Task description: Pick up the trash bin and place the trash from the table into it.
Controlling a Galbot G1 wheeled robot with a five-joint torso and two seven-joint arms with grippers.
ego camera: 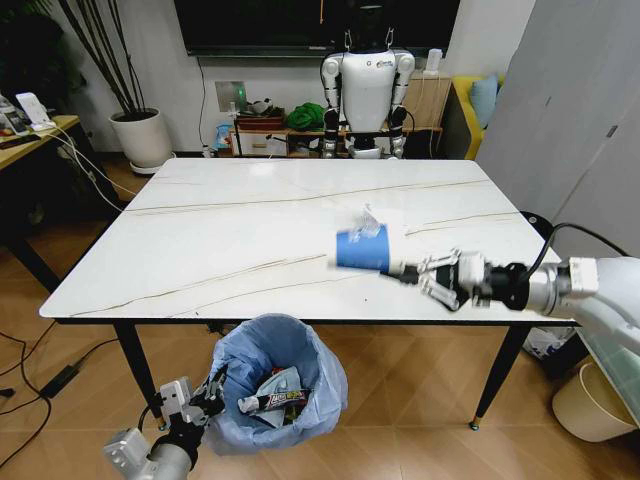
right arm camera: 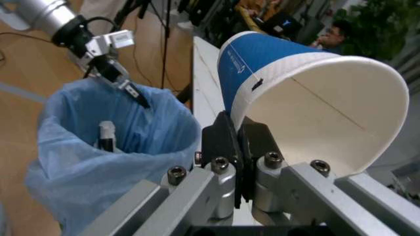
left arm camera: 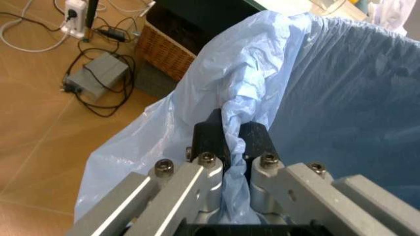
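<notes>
The trash bin (ego camera: 278, 385), lined with a crinkled light-blue bag, hangs just off the floor below the table's near edge. My left gripper (ego camera: 212, 386) is shut on its bag rim; in the left wrist view the fingers (left arm camera: 208, 137) pinch the bunched plastic (left arm camera: 244, 105). A long black-white wrapper (ego camera: 272, 402) and crumpled tissue lie inside. Over the white marble table (ego camera: 230, 230), near its front right, my right gripper (ego camera: 408, 270) is shut on the rim of a blue-white paper cup (ego camera: 363, 250) held on its side. In the right wrist view the cup (right arm camera: 288, 83) sits to the right of the bin (right arm camera: 98, 162).
A small clear crumpled piece (ego camera: 371, 222) lies on the table just behind the cup. A white humanoid robot (ego camera: 366, 90) stands beyond the far edge. A plant pot (ego camera: 141, 138) and wood desk (ego camera: 35, 135) are at the left, a beige bucket (ego camera: 590, 402) at the right.
</notes>
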